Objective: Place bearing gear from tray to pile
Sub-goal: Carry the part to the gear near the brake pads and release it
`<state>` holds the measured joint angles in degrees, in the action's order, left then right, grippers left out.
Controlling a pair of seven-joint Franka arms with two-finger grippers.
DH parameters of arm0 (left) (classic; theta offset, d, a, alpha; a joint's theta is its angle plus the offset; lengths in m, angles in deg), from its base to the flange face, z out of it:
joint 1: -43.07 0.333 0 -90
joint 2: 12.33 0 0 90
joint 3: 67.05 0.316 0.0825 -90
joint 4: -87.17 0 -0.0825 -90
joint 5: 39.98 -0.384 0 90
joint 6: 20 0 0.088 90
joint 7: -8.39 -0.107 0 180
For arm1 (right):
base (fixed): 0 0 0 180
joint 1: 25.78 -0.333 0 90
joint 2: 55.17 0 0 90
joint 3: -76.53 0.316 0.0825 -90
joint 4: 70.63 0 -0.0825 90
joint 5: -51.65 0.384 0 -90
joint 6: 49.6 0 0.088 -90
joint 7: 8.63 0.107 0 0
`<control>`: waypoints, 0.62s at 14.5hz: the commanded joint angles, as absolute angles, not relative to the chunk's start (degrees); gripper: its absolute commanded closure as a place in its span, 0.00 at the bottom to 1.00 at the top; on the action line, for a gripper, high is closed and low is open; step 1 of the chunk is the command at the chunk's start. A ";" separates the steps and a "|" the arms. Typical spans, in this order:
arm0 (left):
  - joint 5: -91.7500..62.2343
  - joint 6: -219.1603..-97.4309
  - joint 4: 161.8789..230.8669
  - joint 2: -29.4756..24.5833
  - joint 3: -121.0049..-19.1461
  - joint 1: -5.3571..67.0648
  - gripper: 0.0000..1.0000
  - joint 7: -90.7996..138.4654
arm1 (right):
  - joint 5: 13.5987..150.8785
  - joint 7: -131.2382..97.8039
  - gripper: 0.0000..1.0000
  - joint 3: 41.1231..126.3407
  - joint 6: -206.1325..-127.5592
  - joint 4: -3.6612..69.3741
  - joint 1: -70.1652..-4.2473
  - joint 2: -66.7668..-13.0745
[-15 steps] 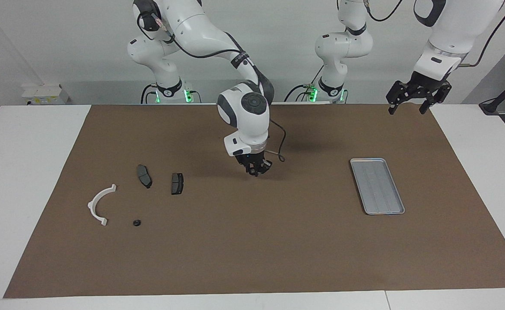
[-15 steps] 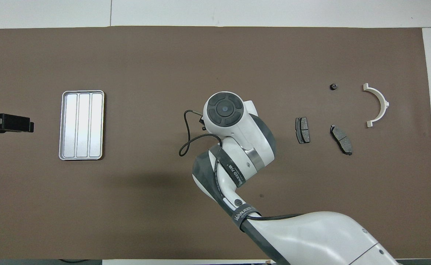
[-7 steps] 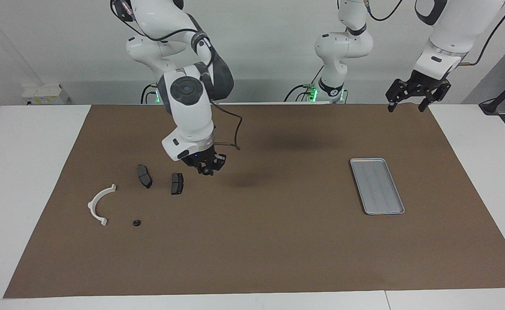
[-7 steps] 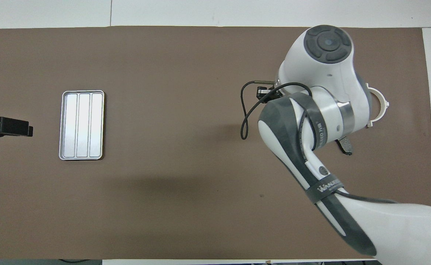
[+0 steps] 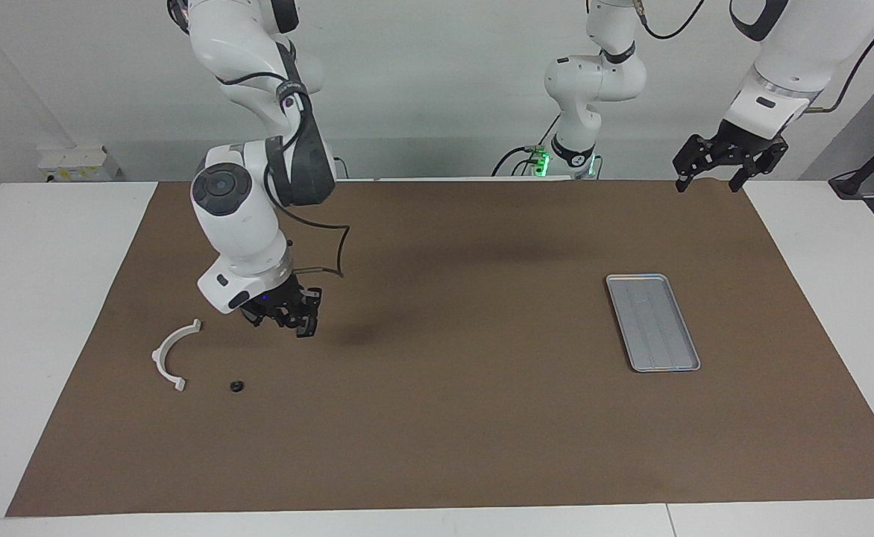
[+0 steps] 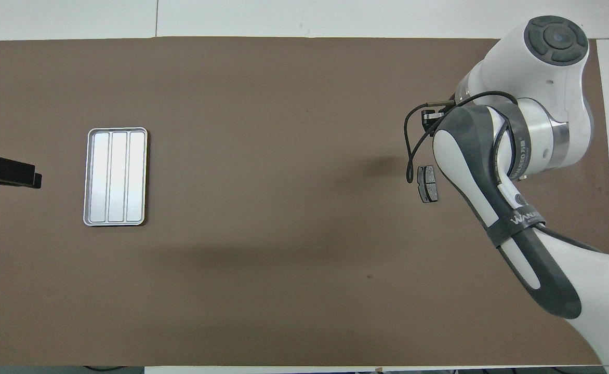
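Observation:
The silver ridged tray lies empty toward the left arm's end of the mat; it also shows in the overhead view. The pile is at the right arm's end: a white half-ring bracket, a small black ring-shaped gear beside it, and two dark brake pads. My right gripper hangs over the brake pads and hides them in the facing view. It holds something that is hidden. My left gripper is open and empty, raised over the mat's short edge by the tray.
A brown mat covers most of the white table. In the overhead view my right arm covers the bracket, the gear and one pad. The left gripper shows there beside the tray.
My right arm has swung from over the mat's middle to the pile at its own end and risen over the brake pads. The left gripper has barely moved.

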<state>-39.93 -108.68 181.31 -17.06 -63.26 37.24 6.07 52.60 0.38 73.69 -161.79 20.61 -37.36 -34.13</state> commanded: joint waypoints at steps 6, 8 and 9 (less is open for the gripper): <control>-40.33 -108.51 179.72 -15.85 -62.83 35.51 0.00 5.84 | 52.97 -6.08 1.00 74.33 -179.48 29.47 -33.43 -30.40; -40.16 -108.68 179.72 -15.93 -64.23 35.51 0.00 5.93 | 52.97 -6.34 1.00 74.33 -181.60 29.39 -32.82 -28.20; -40.07 -108.68 179.72 -15.93 -64.41 35.51 0.00 5.84 | 52.97 -7.22 1.00 74.33 -183.09 29.39 -32.55 -27.23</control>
<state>-39.93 -108.65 180.93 -16.58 -64.20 36.26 6.06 52.60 -4.77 73.68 -180.51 29.23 -33.99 -28.69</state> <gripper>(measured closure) 0.000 0.643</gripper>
